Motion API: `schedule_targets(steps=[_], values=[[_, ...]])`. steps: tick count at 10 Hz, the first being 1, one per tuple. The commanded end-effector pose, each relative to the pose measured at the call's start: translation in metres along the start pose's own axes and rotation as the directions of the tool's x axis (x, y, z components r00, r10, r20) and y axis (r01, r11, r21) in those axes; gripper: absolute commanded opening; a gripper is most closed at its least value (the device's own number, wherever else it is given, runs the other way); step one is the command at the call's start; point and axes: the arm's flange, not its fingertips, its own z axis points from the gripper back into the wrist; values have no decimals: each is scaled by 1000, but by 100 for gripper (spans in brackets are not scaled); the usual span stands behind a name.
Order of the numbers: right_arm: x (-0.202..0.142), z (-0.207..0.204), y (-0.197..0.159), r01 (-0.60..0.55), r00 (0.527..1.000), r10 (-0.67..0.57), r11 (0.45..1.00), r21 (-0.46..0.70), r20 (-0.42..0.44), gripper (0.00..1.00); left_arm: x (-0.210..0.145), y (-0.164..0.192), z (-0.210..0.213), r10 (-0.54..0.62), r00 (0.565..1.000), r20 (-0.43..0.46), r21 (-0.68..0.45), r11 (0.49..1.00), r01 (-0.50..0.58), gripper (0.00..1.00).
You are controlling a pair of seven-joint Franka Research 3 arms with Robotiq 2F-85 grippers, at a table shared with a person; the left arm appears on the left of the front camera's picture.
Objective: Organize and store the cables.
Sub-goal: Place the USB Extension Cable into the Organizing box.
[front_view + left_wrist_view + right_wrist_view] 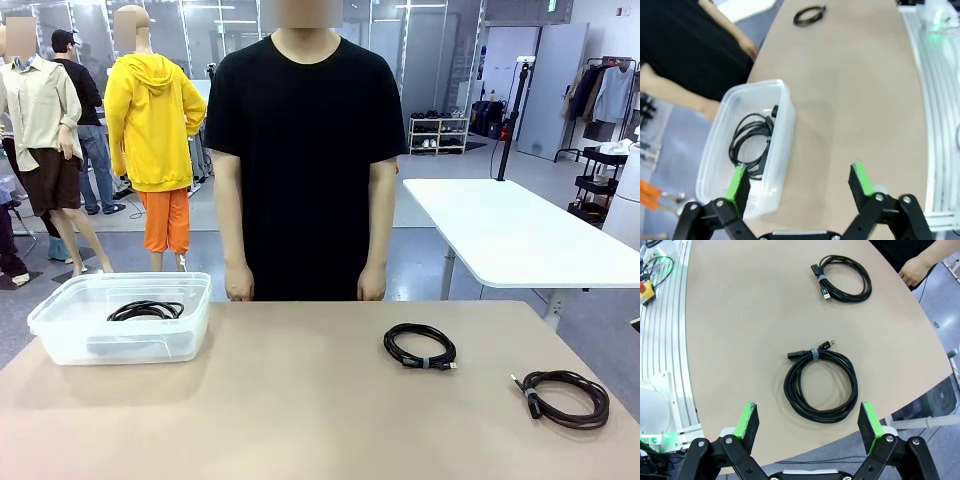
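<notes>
Gaping wide and empty, left claw [797,172] overlooks the bin [753,88], right claw [808,420] a cable [813,355].

I can read no text, label, brand or number anywhere I look. The grey bands [813,355] wrapped around the cables [820,415] look plain to me, and the clear box [785,125] shows no print that I can make out.
</notes>
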Motion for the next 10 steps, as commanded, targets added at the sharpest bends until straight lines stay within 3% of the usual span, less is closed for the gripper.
schedule_targets(steps=[1, 5, 6, 10], values=[[0, 1, 3, -17, 1000, 17, 1000, 5, -1, 100, -39, 7, 0, 15, 992, 128, -107, 994, -1, 100], [0, 1, 3, -17, 1000, 17, 1000, 5, -1, 100, -91, -4, 13, 82, 967, 243, -69, 995, -67, 100], [0, 1, 3, -17, 1000, 17, 1000, 5, -1, 100, -74, -19, 4, 62, 983, 172, -107, 993, -43, 100], [0, 1, 3, -17, 1000, 17, 1000, 5, -1, 100, -74, -19, 4, 62, 983, 172, -107, 993, -43, 100]])
